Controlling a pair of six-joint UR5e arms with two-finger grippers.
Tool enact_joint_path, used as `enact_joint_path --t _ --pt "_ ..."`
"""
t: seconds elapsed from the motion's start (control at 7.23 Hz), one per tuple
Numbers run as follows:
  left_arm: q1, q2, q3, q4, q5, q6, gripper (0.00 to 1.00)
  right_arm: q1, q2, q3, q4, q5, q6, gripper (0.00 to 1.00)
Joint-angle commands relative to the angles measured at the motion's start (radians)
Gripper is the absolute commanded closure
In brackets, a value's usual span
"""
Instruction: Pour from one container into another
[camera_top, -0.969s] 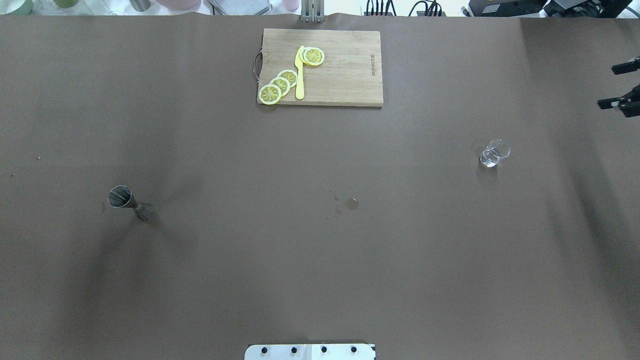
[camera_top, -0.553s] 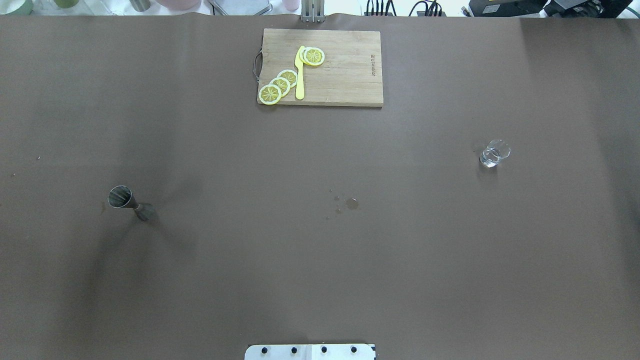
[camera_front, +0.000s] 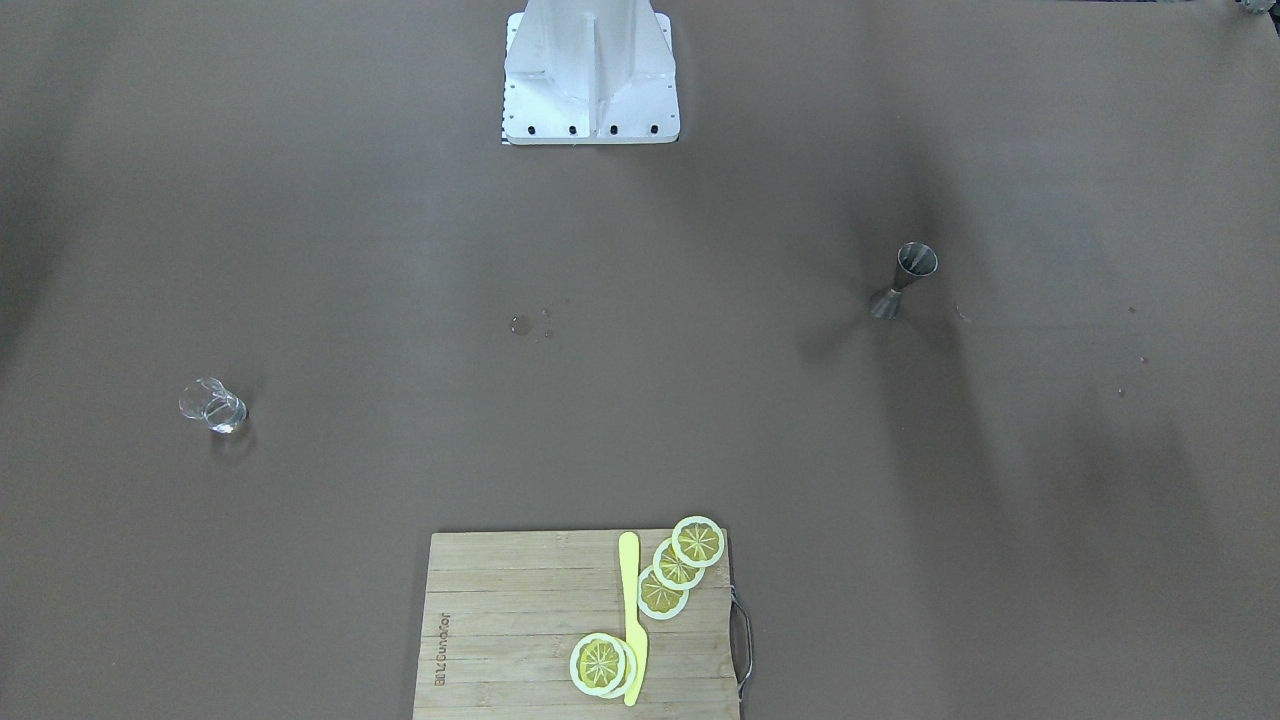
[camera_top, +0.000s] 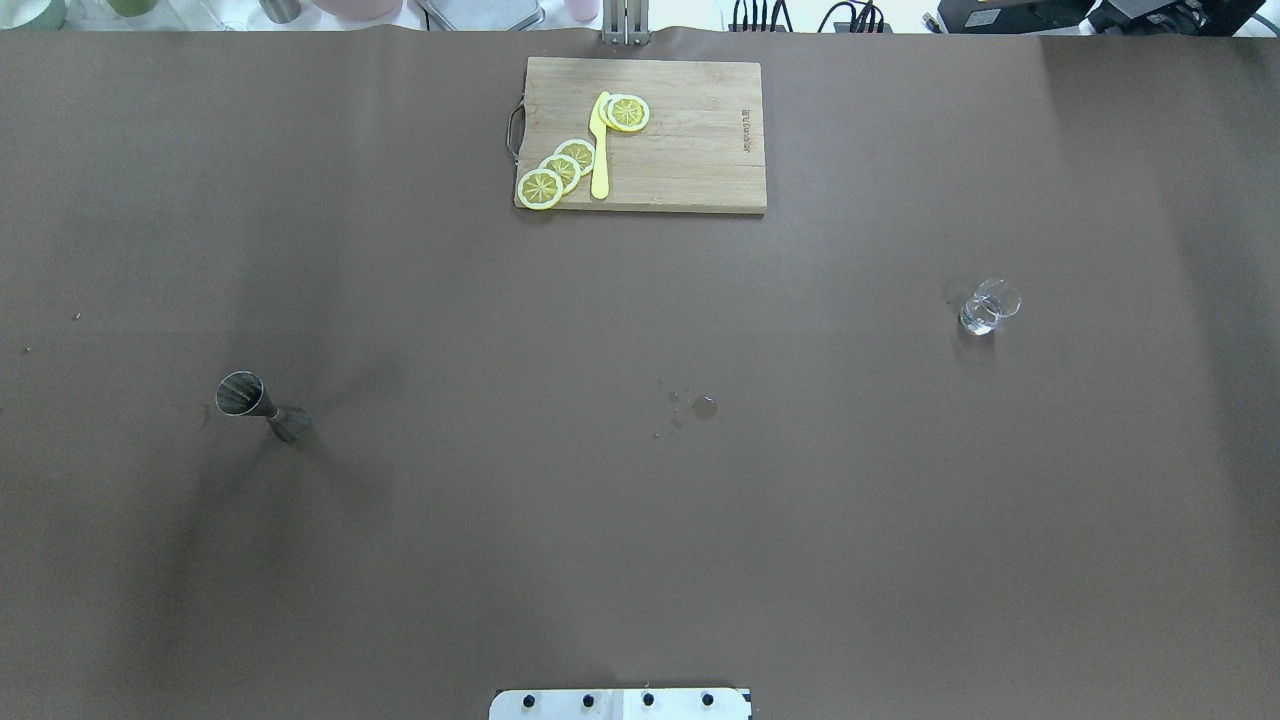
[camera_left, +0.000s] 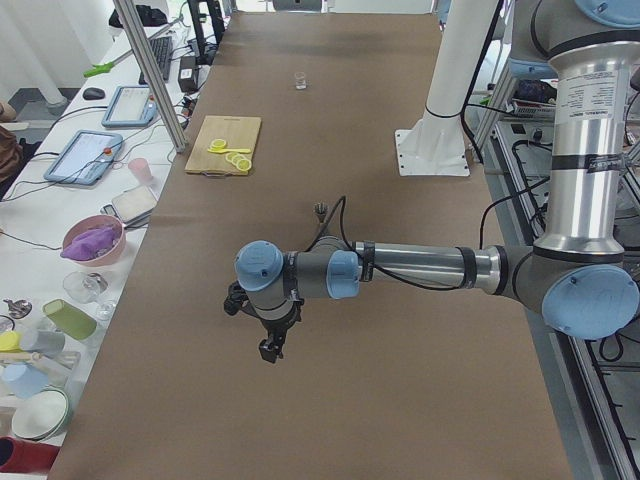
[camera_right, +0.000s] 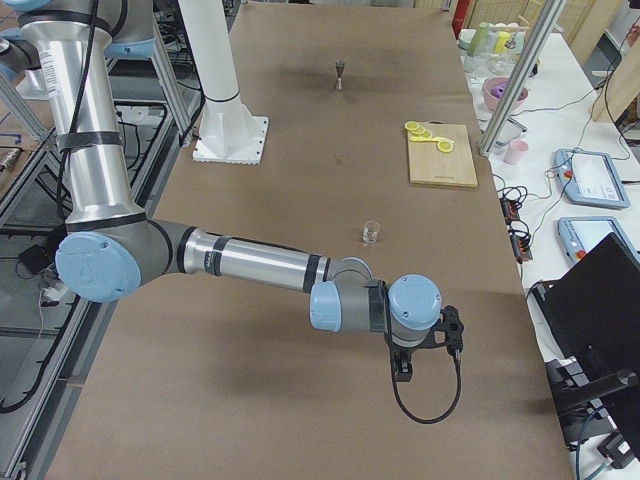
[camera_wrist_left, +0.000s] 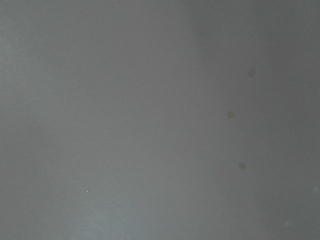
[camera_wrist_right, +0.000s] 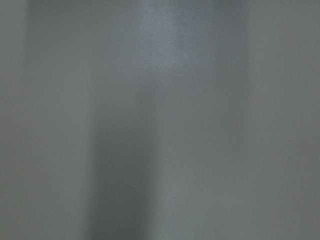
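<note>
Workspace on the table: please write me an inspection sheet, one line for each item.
Surface: brown table cover, with wet drops near the middle.
Job's things: glass cup and jigger stand upright, far apart, untouched.
Clutter: cutting board with lemon slices and yellow knife.
Grippers: left gripper and right gripper hang over bare table; open or shut cannot be told.
Cables: black cable loops under the right wrist.
Surroundings: side bench with bowls, cups, tablets.
</note>
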Motion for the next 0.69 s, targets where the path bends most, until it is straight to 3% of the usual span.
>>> enact_joint_path --t 0.0,0.14,0.55 --pt "0.0 0.001 0.019 0.0 -0.027 -0.002 0.01 -0.011 -0.013 -0.006 -0.005 -0.07 0.128 0.0" --pt "0.0 0.001 0.045 -0.013 -0.026 -0.001 0.01 -0.012 -0.024 -0.01 0.05 -0.109 0.106 0.0" --pt "-0.011 0.001 0.075 -0.011 -0.024 -0.062 0.01 -0.009 -0.119 0.005 0.137 -0.06 0.092 0.0"
